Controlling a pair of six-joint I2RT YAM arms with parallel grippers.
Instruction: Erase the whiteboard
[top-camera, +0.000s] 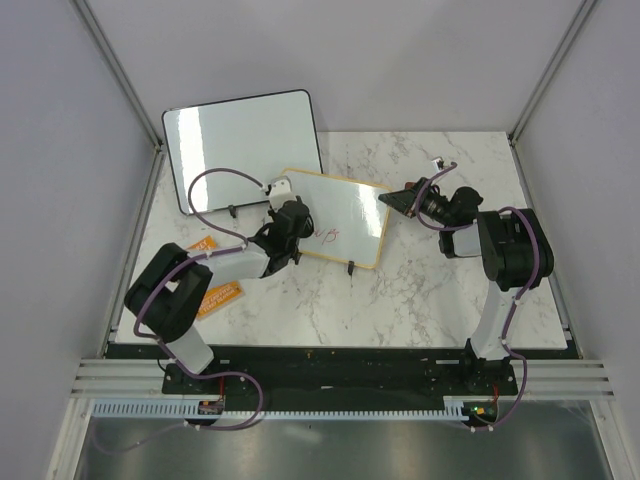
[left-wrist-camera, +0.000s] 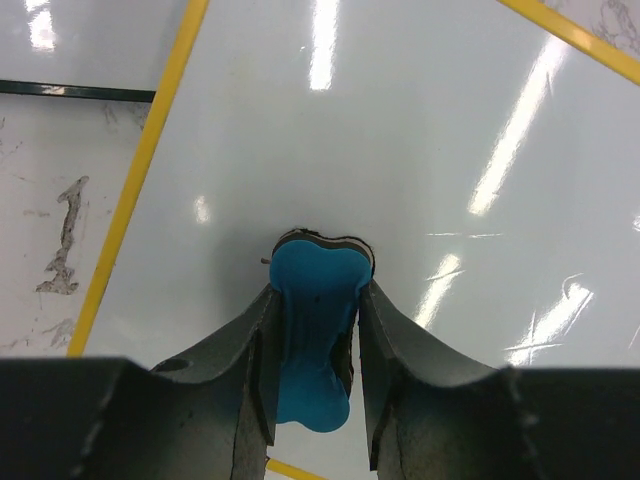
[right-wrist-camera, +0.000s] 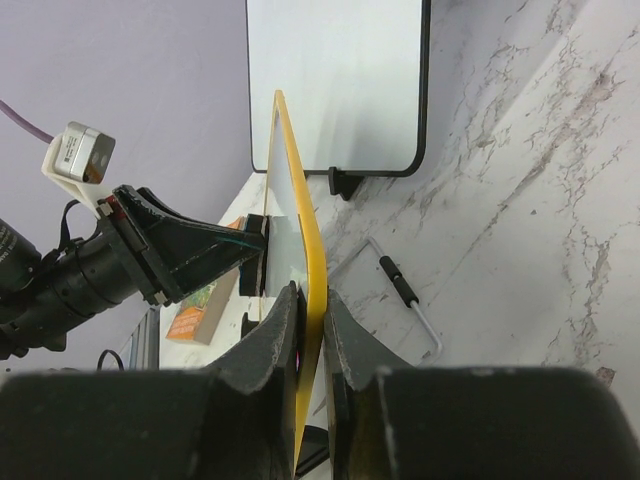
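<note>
The small yellow-framed whiteboard (top-camera: 345, 205) lies mid-table, with red characters (top-camera: 327, 233) near its front edge. My left gripper (top-camera: 290, 228) is shut on a blue eraser (left-wrist-camera: 312, 330) and presses its pad onto the white surface (left-wrist-camera: 420, 130), just left of the red marks. My right gripper (top-camera: 397, 200) is shut on the board's right edge. In the right wrist view the yellow frame (right-wrist-camera: 300, 230) runs edge-on between the closed fingers of my right gripper (right-wrist-camera: 311, 300). The eraser (right-wrist-camera: 250, 265) and the left gripper (right-wrist-camera: 190, 250) show there against the board's face.
A larger black-framed white board (top-camera: 245, 145) lies at the back left, touching the small one, and shows in the right wrist view (right-wrist-camera: 340, 80). Two orange packets (top-camera: 222, 293) lie by the left arm. A wire stand (right-wrist-camera: 405, 295) lies on the marble under the small board.
</note>
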